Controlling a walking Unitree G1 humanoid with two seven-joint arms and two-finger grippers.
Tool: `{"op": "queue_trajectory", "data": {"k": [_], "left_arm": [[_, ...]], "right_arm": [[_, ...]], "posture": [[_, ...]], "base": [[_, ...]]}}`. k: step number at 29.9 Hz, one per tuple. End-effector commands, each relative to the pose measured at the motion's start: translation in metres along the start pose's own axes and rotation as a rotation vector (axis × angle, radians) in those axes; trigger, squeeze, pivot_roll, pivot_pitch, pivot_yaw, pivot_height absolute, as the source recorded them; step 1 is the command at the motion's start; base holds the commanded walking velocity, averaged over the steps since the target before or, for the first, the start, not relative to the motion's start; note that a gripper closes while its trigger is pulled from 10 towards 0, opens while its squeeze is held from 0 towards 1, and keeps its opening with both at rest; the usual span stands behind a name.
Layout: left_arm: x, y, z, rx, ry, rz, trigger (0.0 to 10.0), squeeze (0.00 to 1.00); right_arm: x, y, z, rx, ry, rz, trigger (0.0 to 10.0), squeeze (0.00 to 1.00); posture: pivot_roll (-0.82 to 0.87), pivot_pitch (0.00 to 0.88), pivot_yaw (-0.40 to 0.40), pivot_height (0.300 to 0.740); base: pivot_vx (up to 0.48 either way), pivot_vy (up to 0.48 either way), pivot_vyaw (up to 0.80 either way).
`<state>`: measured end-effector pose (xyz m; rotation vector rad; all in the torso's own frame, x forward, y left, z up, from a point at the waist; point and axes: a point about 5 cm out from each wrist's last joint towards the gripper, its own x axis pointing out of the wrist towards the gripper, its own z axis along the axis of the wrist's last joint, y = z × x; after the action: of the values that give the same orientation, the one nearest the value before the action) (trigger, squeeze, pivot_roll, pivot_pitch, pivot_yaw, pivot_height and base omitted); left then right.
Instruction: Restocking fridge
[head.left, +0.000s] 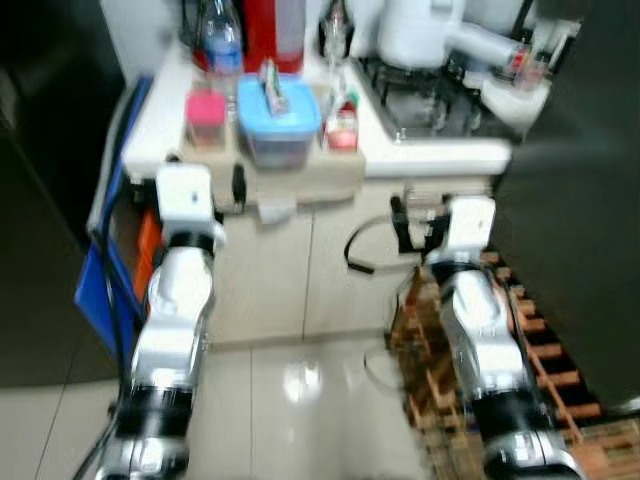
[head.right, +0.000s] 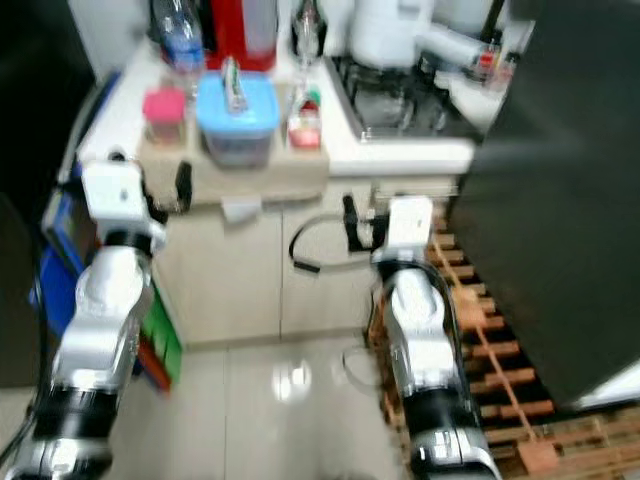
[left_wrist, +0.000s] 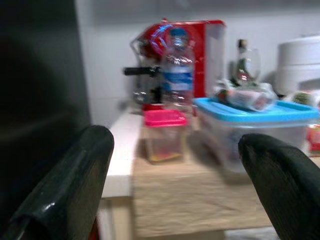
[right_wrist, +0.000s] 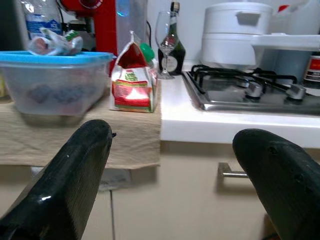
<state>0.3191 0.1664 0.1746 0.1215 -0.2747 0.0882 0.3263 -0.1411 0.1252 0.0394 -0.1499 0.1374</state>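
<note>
On a tan mat at the counter's front edge stand a pink-lidded jar, a clear box with a blue lid and a small red-and-white carton. A water bottle stands behind the jar. My left gripper is open, held just short of the counter edge below the jar. My right gripper is open too, lower down in front of the cabinet door, to the right of the carton. Neither holds anything.
A red coffee machine, a wine glass, a dark bottle, a gas hob and a white pot fill the counter's back. A large dark panel rises on the right above a wooden pallet. A blue frame stands left.
</note>
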Motion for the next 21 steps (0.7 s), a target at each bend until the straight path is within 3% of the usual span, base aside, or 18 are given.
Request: {"op": "queue_trajectory", "data": {"k": [1, 12, 13, 14, 15, 18, 21], "left_arm": [[0.005, -0.004, 0.006, 0.007, -0.017, -0.003, 10.0, 0.0], [0.01, -0.014, 0.003, -0.032, 0.033, -0.035, 10.0, 0.0], [0.009, -0.015, 0.0, -0.039, 0.055, -0.033, 10.0, 0.0], [0.001, -0.011, -0.002, -0.045, 0.137, -0.051, 10.0, 0.0], [0.001, -0.011, -0.002, -0.045, 0.137, -0.051, 10.0, 0.0], [-0.02, 0.002, 0.013, -0.027, 0.182, -0.108, 10.0, 0.0], [-0.037, 0.012, 0.033, -0.021, 0.163, -0.114, 10.0, 0.0]], "right_arm": [[0.001, -0.007, 0.008, -0.002, -0.033, -0.022, 10.0, 0.0], [0.003, -0.007, 0.01, 0.005, -0.031, -0.024, 10.0, 0.0], [0.003, -0.007, 0.012, 0.017, -0.03, -0.027, 10.0, 0.0], [0.0, -0.011, 0.025, 0.034, -0.016, -0.041, 10.0, 0.0], [0.0, -0.011, 0.025, 0.034, -0.016, -0.041, 10.0, 0.0], [-0.024, -0.017, 0.036, 0.004, 0.034, -0.052, 10.0, 0.0], [-0.054, -0.013, 0.047, -0.026, 0.021, -0.022, 10.0, 0.0]], "posture": [[-0.02, 0.0, -0.01, 0.74], [-0.03, 0.0, -0.003, 0.74], [-0.03, 0.0, -0.001, 0.74], [-0.03, 0.0, -0.007, 0.74], [-0.03, 0.0, -0.007, 0.74], [-0.01, 0.0, -0.014, 0.74], [0.0, 0.0, -0.017, 0.74]], "base": [[0.0, 0.0, 0.0], [0.0, 0.0, 0.0], [0.0, 0.0, 0.0], [0.0, 0.0, 0.0], [0.0, 0.0, 0.0], [0.0, 0.0, 0.0], [0.0, 0.0, 0.0]]}}
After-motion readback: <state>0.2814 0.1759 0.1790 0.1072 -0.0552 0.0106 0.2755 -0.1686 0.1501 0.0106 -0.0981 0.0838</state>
